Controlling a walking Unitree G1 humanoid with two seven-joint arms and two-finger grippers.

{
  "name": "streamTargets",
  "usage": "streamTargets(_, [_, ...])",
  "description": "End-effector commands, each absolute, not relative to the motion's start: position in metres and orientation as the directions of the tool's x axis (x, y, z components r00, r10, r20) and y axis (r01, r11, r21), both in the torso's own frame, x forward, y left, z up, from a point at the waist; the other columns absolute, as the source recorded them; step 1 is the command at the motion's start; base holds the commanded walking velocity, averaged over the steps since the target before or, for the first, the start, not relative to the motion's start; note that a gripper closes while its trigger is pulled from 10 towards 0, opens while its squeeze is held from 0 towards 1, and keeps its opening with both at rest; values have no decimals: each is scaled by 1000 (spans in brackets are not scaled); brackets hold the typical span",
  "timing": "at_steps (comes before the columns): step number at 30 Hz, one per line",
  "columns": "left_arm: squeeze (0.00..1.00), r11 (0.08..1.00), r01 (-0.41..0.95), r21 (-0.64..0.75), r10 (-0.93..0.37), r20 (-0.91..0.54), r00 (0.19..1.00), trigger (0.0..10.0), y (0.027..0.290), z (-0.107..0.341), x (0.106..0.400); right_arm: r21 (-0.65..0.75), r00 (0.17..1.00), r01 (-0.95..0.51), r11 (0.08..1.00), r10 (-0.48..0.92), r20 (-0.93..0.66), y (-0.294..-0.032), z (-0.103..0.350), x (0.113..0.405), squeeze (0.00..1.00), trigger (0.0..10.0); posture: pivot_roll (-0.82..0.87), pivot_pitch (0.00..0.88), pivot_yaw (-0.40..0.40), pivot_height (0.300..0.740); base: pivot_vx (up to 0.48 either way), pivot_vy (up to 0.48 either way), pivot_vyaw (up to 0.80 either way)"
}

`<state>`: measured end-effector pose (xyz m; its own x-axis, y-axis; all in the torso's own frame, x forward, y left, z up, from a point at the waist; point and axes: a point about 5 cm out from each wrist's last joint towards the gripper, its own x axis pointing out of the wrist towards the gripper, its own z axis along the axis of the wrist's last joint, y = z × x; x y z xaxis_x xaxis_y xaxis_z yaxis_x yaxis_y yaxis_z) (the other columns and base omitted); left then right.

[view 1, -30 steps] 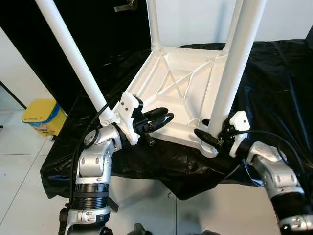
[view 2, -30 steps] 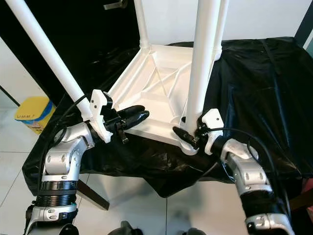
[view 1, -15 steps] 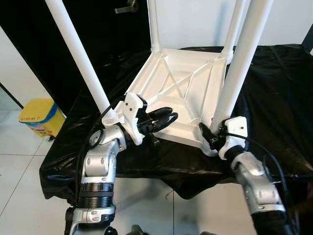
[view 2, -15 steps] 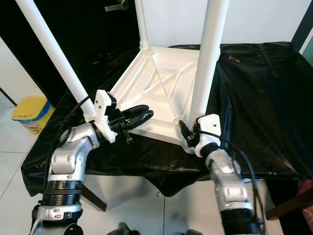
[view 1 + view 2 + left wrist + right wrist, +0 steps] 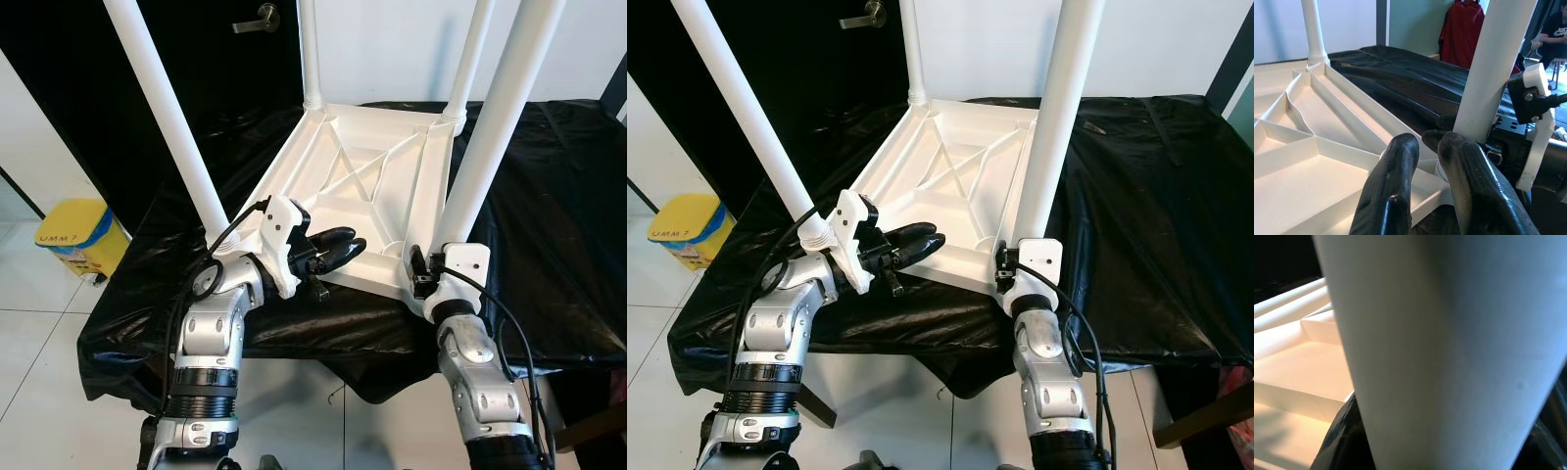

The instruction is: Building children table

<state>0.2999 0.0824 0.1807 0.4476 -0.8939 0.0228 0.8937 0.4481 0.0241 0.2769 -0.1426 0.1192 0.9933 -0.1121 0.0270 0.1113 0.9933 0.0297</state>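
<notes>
You have the white table top (image 5: pixel 358 186) lying upside down on a surface draped in black sheeting (image 5: pixel 549 235), its ribbed underside facing up and four white legs rising from its corners; the near-right leg (image 5: pixel 495 117) stands at the corner closest to your right arm, and the near-left leg (image 5: pixel 167 117) slants up past your left arm. Your right gripper (image 5: pixel 419 277) sits at the foot of the near-right leg, right at the table corner; in its wrist view the leg (image 5: pixel 1444 347) fills the space between the black fingers (image 5: pixel 1339 440), which lie against it on both sides, so it is closed around that leg. Your left gripper (image 5: pixel 338 245) rests over the near edge of the table top, pointing toward the right arm; its two fingers (image 5: pixel 1396 191) lie close together, nearly touching, with nothing between them, and their tips are over the near part of the table top, well short of the near-right leg. A yellow bin (image 5: pixel 73 235) stands on the tiled floor (image 5: pixel 39 362) to your left; a door handle (image 5: pixel 257 17) shows on the dark door behind.
</notes>
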Motion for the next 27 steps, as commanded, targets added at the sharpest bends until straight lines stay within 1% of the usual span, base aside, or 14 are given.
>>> streamTargets(1, [0, 729, 684, -23, -684, -12, 729, 10000, 94, 173, 314, 6, 986, 160, 987, -160, -52, -150, 102, 270, 0, 10000, -165, 0, 48, 740, 0, 0, 0])
streamTargets(2, [0, 735, 677, -43, -678, -25, 734, 10000, 93, 171, 315, 11, 985, 169, 986, -168, -33, -151, 104, 269, 0, 10000, -165, 0, 49, 740, 0, 0, 0])
streamTargets(3, [0, 739, 672, -55, -674, -36, 738, 10000, 92, 170, 317, 19, 986, 165, 986, -164, -16, -151, 106, 270, 604, 10000, -166, 0, 50, 740, 0, 0, 0])
streamTargets(6, [0, 743, 667, -56, -669, -43, 742, 10000, 92, 169, 318, 15, 986, 167, 986, -167, -6, -151, 107, 270, 604, 10000, -167, 0, 51, 740, 0, 0, 0])
streamTargets(7, [0, 749, 661, -44, -663, -36, 748, 10000, 91, 170, 319, 24, 986, 167, 986, -167, 4, -151, 109, 270, 1000, 10000, -167, 0, 49, 740, 0, 0, 0])
streamTargets(9, [0, 781, 625, -24, -625, -42, 780, 10000, 91, 168, 322, 23, 985, 170, 985, -171, 23, -151, 112, 270, 1000, 10000, -173, 2, 53, 740, 0, 0, 0])
streamTargets(16, [0, 802, 597, -25, -597, -36, 801, 10000, 92, 168, 323, 30, 986, 161, 987, -162, 44, -150, 115, 270, 1000, 10000, -181, 10, 57, 740, 0, 0, 0])
streamTargets(17, [0, 802, 596, -37, -596, -3, 803, 10000, 91, 170, 324, 42, 987, 147, 988, -149, 61, -151, 119, 271, 1000, 10000, -192, 11, 60, 740, 0, 0, 0])
streamTargets(18, [0, 802, 596, -37, -596, -3, 803, 10000, 91, 170, 324, 42, 987, 147, 988, -149, 61, -151, 119, 271, 1000, 10000, -192, 11, 60, 740, 0, 0, 0])
streamTargets(20, [0, 808, 581, -96, -581, 24, 813, 10000, 89, 172, 325, 50, 989, 85, 995, -90, 118, -155, 127, 272, 1000, 10000, -205, 10, 68, 740, 0, 0, 0])
streamTargets(23, [0, 807, 581, -108, -582, 27, 813, 10000, 87, 172, 325, 48, 988, 55, 997, -61, 140, -158, 130, 272, 1000, 10000, -206, 11, 70, 740, 0, 0, 0])
streamTargets(24, [0, 804, 585, -103, -587, 17, 810, 10000, 86, 171, 325, 37, 988, 16, 999, -21, 154, -162, 133, 272, 690, 10000, -207, 11, 74, 740, 0, 0, 0])
streamTargets(25, [0, 795, 601, -85, -601, 18, 799, 10000, 86, 171, 324, 33, 987, -14, 999, 8, 163, -166, 134, 273, 0, 10000, -205, 12, 76, 740, 0, 0, 0])
streamTargets(27, [0, 792, 608, -61, -608, 14, 794, 10000, 86, 171, 324, 20, 986, -33, 999, 29, 166, -170, 135, 274, 0, 10000, -205, 11, 78, 740, 0, 0, 0])
